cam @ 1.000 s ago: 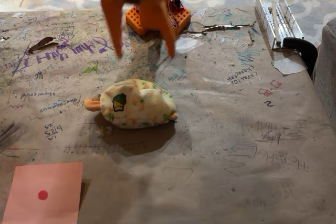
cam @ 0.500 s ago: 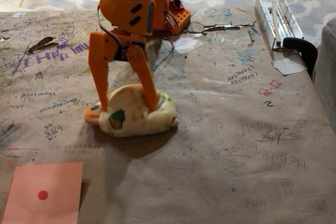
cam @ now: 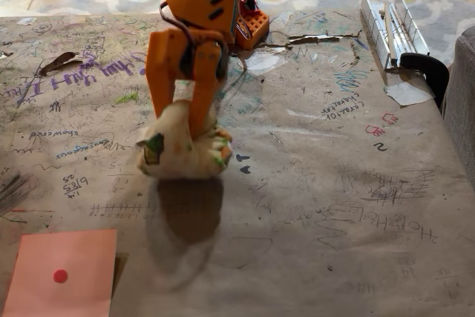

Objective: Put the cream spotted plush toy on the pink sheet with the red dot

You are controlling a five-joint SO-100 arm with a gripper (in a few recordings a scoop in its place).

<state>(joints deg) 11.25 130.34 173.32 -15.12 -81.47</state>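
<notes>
an orange gripper (cam: 183,120) pinches the cream spotted plush toy (cam: 182,151) from above in the fixed view, its two fingers drawn in tight on the soft upper part so that the fabric bunches between them and the body sags below in a rounded lump. the toy appears to hang just clear of the scribbled brown paper covering the table (cam: 334,206), judging by the dark shadow lying apart from it on the surface nearer the camera, though motion blur makes the gap hard to be sure of. a grip high on the plush lets the loose stuffing settle downward and keeps the fingers off the table. the pink sheet with the red dot (cam: 63,272) lies flat at the lower left corner of the picture, well apart from the toy and bare but for its dot, so the carry toward it looks to be the step in hand.
</notes>
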